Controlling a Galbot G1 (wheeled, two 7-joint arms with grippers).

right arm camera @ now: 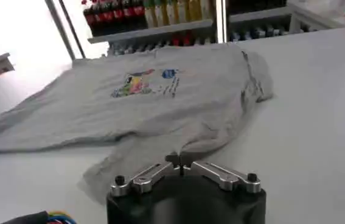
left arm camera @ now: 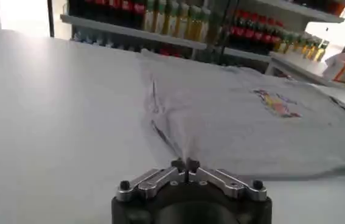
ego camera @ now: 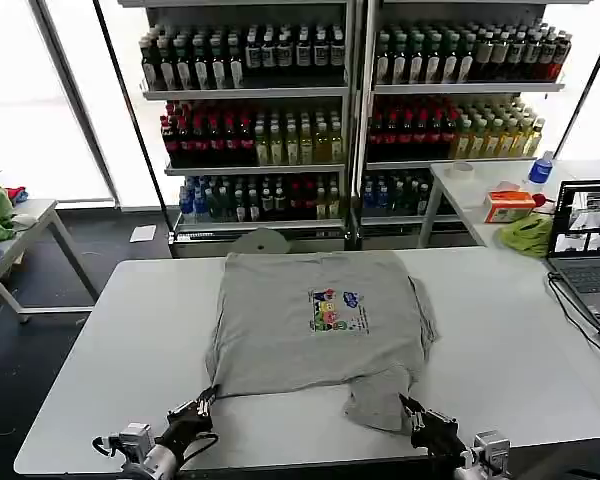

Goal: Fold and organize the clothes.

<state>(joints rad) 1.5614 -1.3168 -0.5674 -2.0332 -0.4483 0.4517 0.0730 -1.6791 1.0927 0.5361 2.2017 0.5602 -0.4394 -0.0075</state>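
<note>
No legible text anywhere (shirt [ego camera: 315, 325] chest print and bottle labels too small).

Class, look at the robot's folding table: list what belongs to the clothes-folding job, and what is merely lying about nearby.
Belongs to the job:
gray shirt
left gripper
right gripper
white table

Lying about:
laptop
green cloth
drink shelves
orange box

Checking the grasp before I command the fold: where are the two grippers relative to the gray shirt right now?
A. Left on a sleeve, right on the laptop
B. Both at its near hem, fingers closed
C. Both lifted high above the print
B: the left gripper and right gripper both sit at the near edge of the gray shirt, fingertips together in each wrist view.
</note>
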